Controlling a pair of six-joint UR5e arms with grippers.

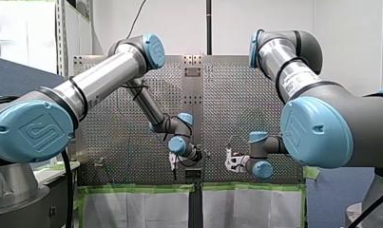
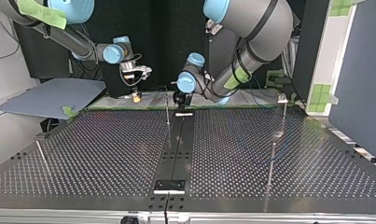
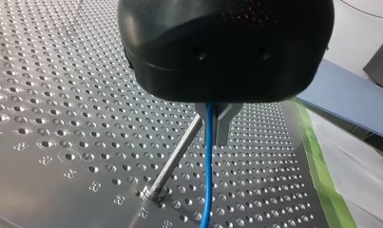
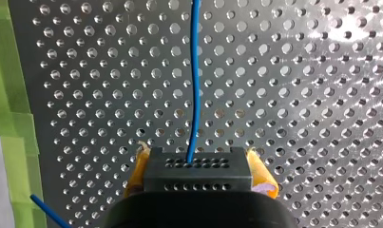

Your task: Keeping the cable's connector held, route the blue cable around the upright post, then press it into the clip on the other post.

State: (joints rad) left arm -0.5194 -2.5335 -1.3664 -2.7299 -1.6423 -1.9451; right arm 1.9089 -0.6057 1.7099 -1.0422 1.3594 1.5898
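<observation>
In the right wrist view my right gripper (image 4: 198, 164) is shut on the black connector (image 4: 198, 176), with a yellow pad on either side of it. The blue cable (image 4: 195, 85) leaves the connector and runs ahead over the perforated table (image 4: 298, 95). My left gripper (image 3: 212, 121) has its metal fingers shut on the blue cable (image 3: 207, 180), which hangs down from them to the table. A slim upright post (image 3: 177, 152) stands right beside those fingers. In the top view this post (image 2: 168, 112) is near my left gripper (image 2: 178, 100), with my right gripper (image 2: 136, 96) further left.
A post with a small fitting at its top (image 2: 282, 109) stands at the top view's right. Two more posts (image 2: 271, 163) (image 2: 42, 156) rise nearer that camera. Green tape (image 4: 11, 85) lines the table edge. A blue-grey board (image 2: 50, 95) lies beyond the table's left corner.
</observation>
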